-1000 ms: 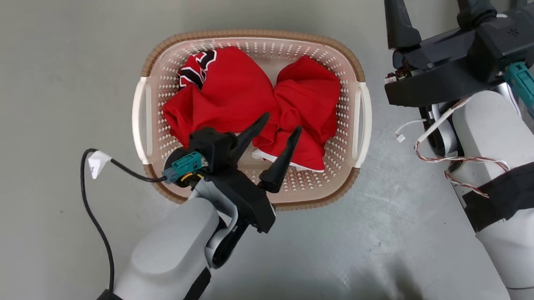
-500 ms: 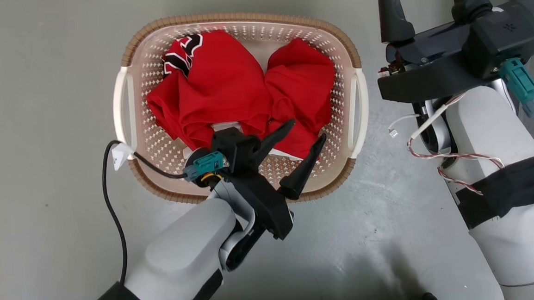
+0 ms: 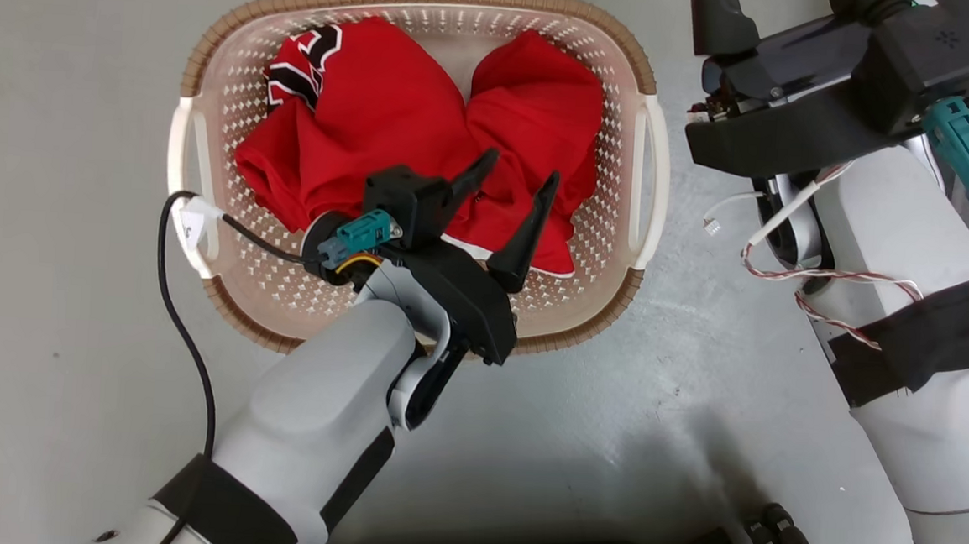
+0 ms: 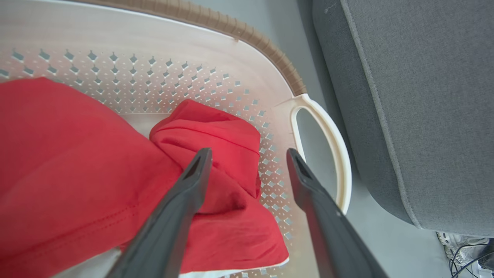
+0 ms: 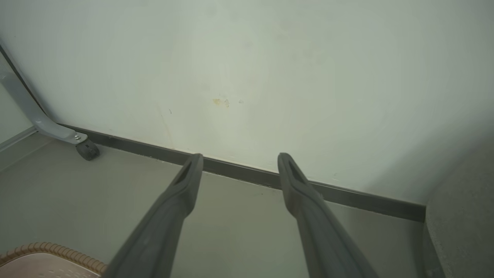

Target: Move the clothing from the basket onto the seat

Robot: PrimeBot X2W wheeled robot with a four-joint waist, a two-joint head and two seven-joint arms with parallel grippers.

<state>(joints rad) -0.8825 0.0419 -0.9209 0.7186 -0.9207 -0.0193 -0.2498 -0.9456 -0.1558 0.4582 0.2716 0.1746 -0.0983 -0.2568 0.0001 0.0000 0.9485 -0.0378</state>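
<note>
**Item:** clothing (image 3: 393,123). Red, bunched in two humps, with white trim along the near edge and a black-and-white patch at the far left.

**Location:** all of it lies inside the basket (image 3: 434,1); none is on the seat.

**Holder:** the basket is perforated with a brown rim and stands on the floor (image 3: 72,280). One handle (image 4: 328,131) is near the seat (image 4: 424,96), with a strip of floor between them. The seat shows as a grey cushion edge in my left wrist view.

**Left claw** (image 3: 523,167): fingers apart and empty. It hangs over the near middle of the clothing, tips toward the right hump. I cannot tell whether they touch the cloth.

**Right claw** (image 5: 240,156): fingers apart and empty. It is off to the basket's right, pointing at the floor and the wall (image 5: 247,58).

**Step in hand:** reaching in for the pick-up. Nothing is gripped, so I judge the task to be at its start.

**Next move calls for:**
- lowering my left claw until both fingers sink round a thick fold
- closing firmly on several layers rather than one
- lifting high enough that the trailing cloth clears the rim before I swing toward the seat

**Caution:** a thin pinch may slip, or leave one hump behind in the basket
</note>
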